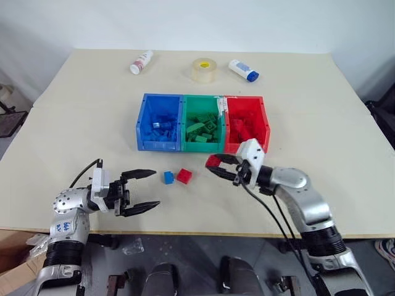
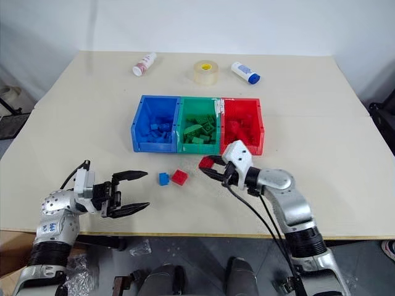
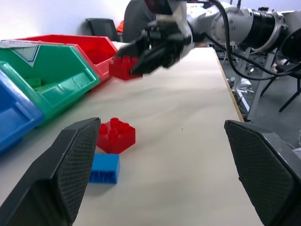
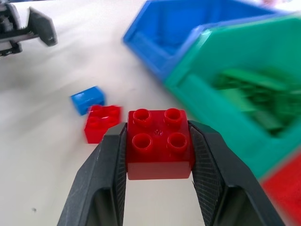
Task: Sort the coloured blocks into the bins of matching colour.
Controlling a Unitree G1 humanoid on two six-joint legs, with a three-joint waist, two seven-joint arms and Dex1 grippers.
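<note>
Now the right hand (image 4: 157, 155) grips a red brick (image 4: 159, 143) between its fingers, lifted off the counter (image 1: 345, 185) just in front of the red bin (image 1: 264, 126). The left hand (image 1: 141, 191) hangs open near a blue brick (image 1: 168, 177) and a second red brick (image 1: 184, 176). Carrying seems underway; next, the held brick needs moving over the red bin's rim and releasing.

Bright even light, wrist bg blurred

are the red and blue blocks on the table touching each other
Not touching: the left eye view shows the red block close to the blue block's edge with a small gap between them.
</note>
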